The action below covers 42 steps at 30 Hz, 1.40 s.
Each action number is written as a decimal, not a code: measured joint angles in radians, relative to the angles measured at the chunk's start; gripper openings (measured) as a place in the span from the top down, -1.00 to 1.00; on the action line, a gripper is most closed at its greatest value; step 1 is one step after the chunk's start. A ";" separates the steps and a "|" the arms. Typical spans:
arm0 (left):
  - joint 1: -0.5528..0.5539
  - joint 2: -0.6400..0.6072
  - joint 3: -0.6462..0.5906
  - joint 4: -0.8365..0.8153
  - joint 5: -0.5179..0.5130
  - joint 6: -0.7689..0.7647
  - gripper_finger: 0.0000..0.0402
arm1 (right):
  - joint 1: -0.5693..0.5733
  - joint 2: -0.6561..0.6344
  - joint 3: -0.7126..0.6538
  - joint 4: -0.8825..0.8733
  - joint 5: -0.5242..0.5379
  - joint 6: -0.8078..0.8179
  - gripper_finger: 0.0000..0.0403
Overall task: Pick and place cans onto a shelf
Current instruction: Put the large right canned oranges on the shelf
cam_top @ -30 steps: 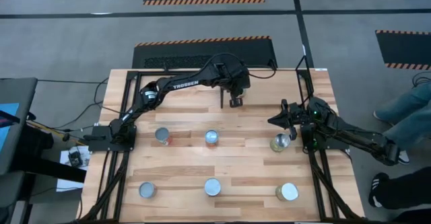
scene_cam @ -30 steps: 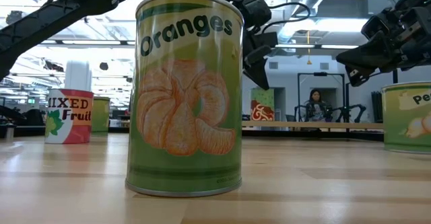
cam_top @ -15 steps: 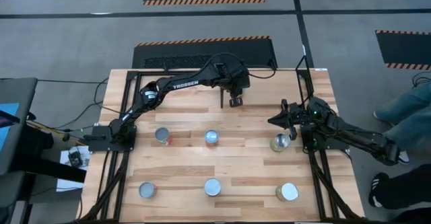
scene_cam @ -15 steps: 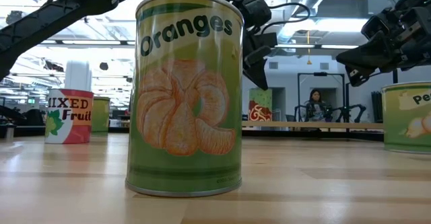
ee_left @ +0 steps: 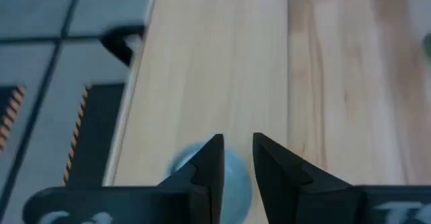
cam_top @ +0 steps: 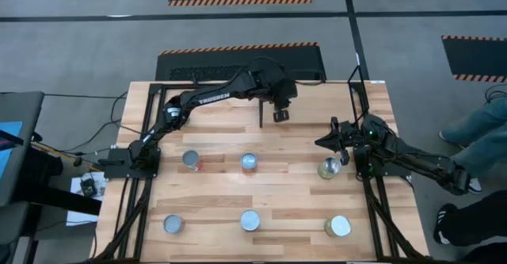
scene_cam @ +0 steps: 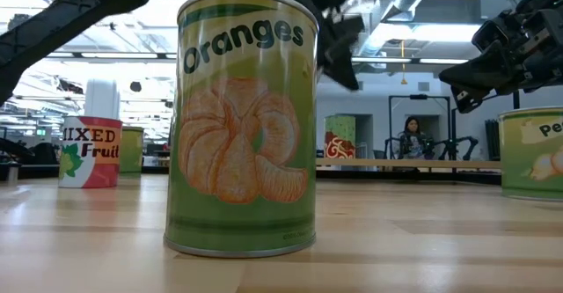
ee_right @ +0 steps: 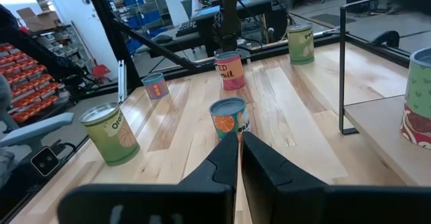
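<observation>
Several cans stand upright on the planked table: one at the middle right (cam_top: 329,167), a green "Oranges" can (scene_cam: 242,121) and a red one (scene_cam: 91,152). The plywood shelf (cam_top: 317,105) runs along the far edge. My left gripper (cam_top: 280,113) hovers over the shelf, its fingers a narrow gap apart and empty. A pale-blue-topped can (ee_left: 232,177) stands on the panel (ee_left: 209,69) below it. My right gripper (cam_top: 321,143) is shut and empty, just far of the middle-right can. In its wrist view (ee_right: 240,140) it points toward an orange-labelled can (ee_right: 229,120).
Black frame bars (cam_top: 352,97) rise at the shelf's right end and along the table's sides. A post (ee_right: 343,69) stands at the shelf's corner, with a red-and-white can (ee_right: 421,96) on the panel beyond it. Three cans (cam_top: 250,220) stand in the near row. A person's legs (cam_top: 475,129) show at the right.
My left gripper has risen and gone a little toward the table's far edge, over the shelf; it shows blurred in the low view.
</observation>
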 joint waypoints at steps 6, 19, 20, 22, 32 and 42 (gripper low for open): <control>-0.014 -0.078 -0.007 -0.002 0.018 -0.002 0.68 | 0.000 0.000 0.000 0.000 0.000 0.000 0.79; -0.069 -0.179 -0.356 0.446 0.132 -0.005 0.98 | 0.000 -0.001 0.000 0.000 0.001 0.000 0.79; -0.073 -0.205 -0.402 0.500 0.132 -0.005 0.98 | 0.000 0.000 0.000 0.000 0.000 0.000 0.79; -0.082 -0.264 -0.511 0.609 0.133 -0.014 0.99 | 0.000 0.001 0.000 0.000 0.000 0.000 0.79; -0.145 -0.635 -1.200 1.121 0.097 -0.109 1.00 | 0.000 0.000 0.000 0.000 0.001 0.000 0.79; -0.242 -0.943 -1.717 1.513 -0.018 -0.147 1.00 | 0.000 0.000 0.000 0.005 0.002 0.000 0.79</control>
